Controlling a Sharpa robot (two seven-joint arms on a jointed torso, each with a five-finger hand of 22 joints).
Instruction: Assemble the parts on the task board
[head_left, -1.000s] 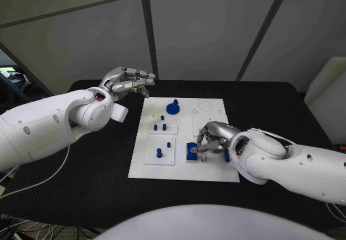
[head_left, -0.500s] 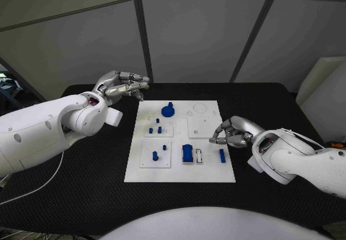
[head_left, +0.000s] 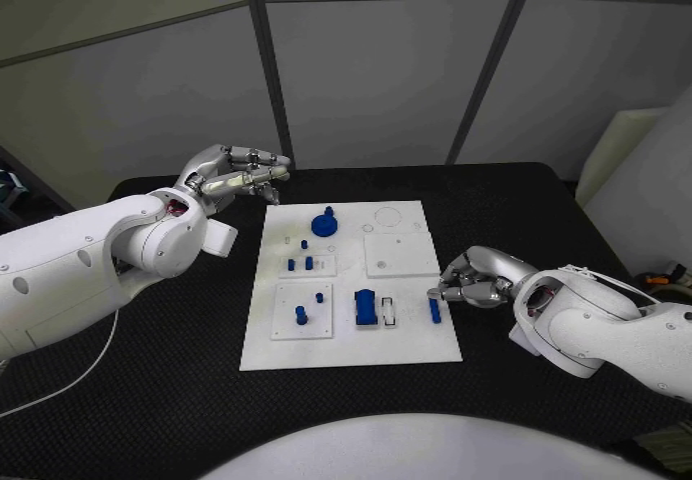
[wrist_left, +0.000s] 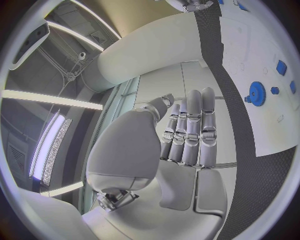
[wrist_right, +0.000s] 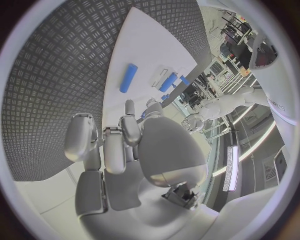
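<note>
Seeing white task board (head_left: 353, 340) on black counter (head_left: 173, 385), blue parts standing in it: gear (head_left: 326, 224), block (head_left: 366, 307), pegs. My right hand (head_left: 473, 280) curled empty beside board; left hand (head_left: 231, 172) beyond board corner, fingers pressed together, empty.

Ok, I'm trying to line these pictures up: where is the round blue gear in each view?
Head view: the blue gear sits at the far end of the task board, on the left arm's side.
Left wrist view: the gear lies on the board beyond the fingertips.
Right wrist view: I cannot make it out there.
Shared landmark: the white task board on the black table.
</note>
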